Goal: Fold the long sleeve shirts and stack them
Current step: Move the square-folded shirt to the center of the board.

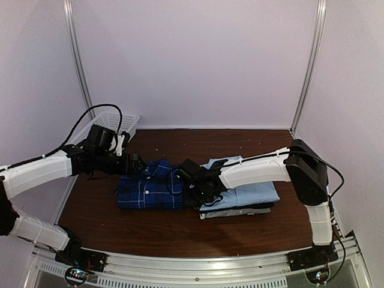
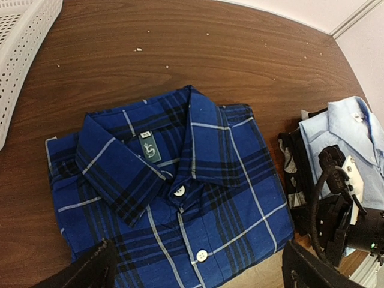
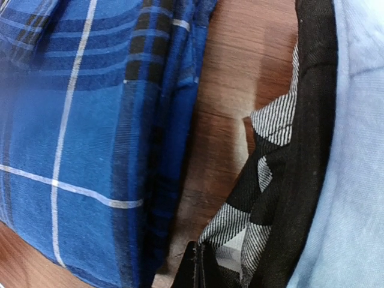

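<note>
The dark blue-and-black plaid shirt (image 1: 150,191) lies folded on the table, collar to the rear; it also shows in the left wrist view (image 2: 180,186) and the right wrist view (image 3: 72,138). To its right is a stack with the light blue shirt (image 1: 255,193) on top of darker and grey folded ones (image 3: 282,180). My left gripper (image 2: 198,277) hovers over the plaid shirt's collar end with its jaws wide open and empty. My right gripper (image 3: 199,269) is shut, low over the strip of table between the plaid shirt and the stack, its tips beside the black-and-grey striped cloth.
A white lattice basket (image 1: 103,127) stands at the table's back left corner, also in the left wrist view (image 2: 24,48). The brown wooden table (image 1: 180,225) has bare wood in front of and behind the shirts. White walls close the back and sides.
</note>
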Controlling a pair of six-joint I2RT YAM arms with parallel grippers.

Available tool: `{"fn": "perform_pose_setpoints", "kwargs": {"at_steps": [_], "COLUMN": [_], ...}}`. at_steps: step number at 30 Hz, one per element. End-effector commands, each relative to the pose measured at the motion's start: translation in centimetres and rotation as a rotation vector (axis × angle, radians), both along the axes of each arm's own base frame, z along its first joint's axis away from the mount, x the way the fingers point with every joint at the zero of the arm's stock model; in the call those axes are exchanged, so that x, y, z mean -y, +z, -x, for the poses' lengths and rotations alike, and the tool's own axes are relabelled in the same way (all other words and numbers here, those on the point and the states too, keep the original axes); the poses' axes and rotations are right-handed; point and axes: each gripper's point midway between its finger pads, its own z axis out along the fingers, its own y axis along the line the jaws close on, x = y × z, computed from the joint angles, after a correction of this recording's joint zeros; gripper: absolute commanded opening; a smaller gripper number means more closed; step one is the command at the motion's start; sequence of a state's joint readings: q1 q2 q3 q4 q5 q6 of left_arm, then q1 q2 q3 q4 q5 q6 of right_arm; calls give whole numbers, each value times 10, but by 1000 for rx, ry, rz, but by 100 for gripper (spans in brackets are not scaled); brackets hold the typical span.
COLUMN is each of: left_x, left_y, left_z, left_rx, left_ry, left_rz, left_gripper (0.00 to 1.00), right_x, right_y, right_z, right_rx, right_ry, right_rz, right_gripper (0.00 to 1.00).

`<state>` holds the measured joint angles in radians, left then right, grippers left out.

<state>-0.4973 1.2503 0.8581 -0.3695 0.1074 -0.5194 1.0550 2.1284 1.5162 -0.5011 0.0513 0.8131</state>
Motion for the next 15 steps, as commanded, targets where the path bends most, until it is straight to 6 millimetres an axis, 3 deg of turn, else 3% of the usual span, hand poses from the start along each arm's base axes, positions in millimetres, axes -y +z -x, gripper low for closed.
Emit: {"fn": "perform_pose_setpoints", "kwargs": {"at_steps": [1, 4, 8, 11, 15], "left_x": [-1, -2, -5, -10, -21], "left_y": [6, 5, 6, 7, 5], "left_z": [-7, -7, -9, -12, -17], "left_rx": [14, 9, 9, 10, -4], "left_ry": [19, 27, 43, 65, 102], "left_rz": [3, -2, -4, -11, -18], "left_gripper": [98, 98, 98, 98, 98], "right_x": [-27, -28, -32, -38, -47], "right_y": [16, 28, 49, 64, 69], "right_z": [1, 0, -2, -6, -12], "right_rx": [25, 42, 72, 100, 116], "right_ry": [48, 49, 58, 67, 78], "right_rz": [-84, -108, -144, -180, -198], "right_gripper": [2, 13, 37, 50, 54]}}
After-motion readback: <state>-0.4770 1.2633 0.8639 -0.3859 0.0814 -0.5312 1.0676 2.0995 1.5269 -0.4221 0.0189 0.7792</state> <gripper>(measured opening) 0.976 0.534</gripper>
